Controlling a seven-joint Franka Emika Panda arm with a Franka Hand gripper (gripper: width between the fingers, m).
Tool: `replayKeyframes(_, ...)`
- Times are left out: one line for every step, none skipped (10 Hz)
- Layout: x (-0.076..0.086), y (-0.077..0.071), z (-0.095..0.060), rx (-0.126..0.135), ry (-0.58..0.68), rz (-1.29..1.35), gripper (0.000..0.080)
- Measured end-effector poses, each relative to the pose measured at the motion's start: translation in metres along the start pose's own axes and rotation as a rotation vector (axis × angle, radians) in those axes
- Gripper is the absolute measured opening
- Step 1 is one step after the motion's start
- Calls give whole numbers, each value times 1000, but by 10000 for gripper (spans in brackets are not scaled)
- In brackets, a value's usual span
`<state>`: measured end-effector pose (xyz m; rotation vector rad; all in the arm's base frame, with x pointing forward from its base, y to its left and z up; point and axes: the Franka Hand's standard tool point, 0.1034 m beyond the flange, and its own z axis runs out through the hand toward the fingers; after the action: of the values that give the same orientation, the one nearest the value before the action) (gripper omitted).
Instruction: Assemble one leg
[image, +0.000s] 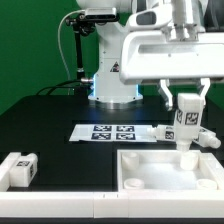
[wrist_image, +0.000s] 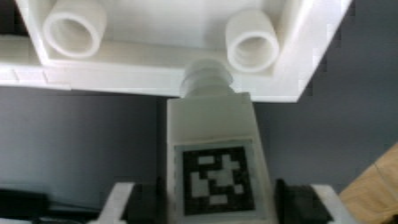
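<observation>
My gripper (image: 187, 112) is shut on a white leg (image: 186, 124) with black-and-white tags and holds it upright above the far right part of the large white square panel (image: 170, 170). In the wrist view the leg (wrist_image: 217, 140) sits between my two fingers (wrist_image: 128, 205), and its narrow tip meets the edge of the panel (wrist_image: 160, 45) between two round white bosses. A second white leg (image: 21, 167) with a tag lies at the exterior view's front left.
The marker board (image: 115, 131) lies flat on the black table behind the panel. The arm's white base (image: 115, 75) stands at the back, with a black cable to its left. A green wall closes the back.
</observation>
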<state>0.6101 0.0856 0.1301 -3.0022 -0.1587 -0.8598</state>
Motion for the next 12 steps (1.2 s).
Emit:
replayKeyframes(7,-6,11,3,7,-3,285)
replayKeyframes(10,-13,23,6,16,0,285)
replayKeyframes(7,-25,31,10,21,37,285)
replayKeyframes(6,-27,31,10,20,19,285)
replayKeyframes(6,-26,32,9,19,21,285)
replayKeyframes(6,-26,32,9,19,20,285)
replayKeyframes(5,-26,32,9,18,18,285)
replayKeyframes(-1,-24,33,7,10,11,285)
replayKeyframes(-3,-21,33,4,6,10,285)
replayKeyframes(-4,-21,34,3,4,10,285)
replayKeyframes(-8,-21,38,2,-3,8,285)
replayKeyframes(-8,-23,38,4,2,7,285)
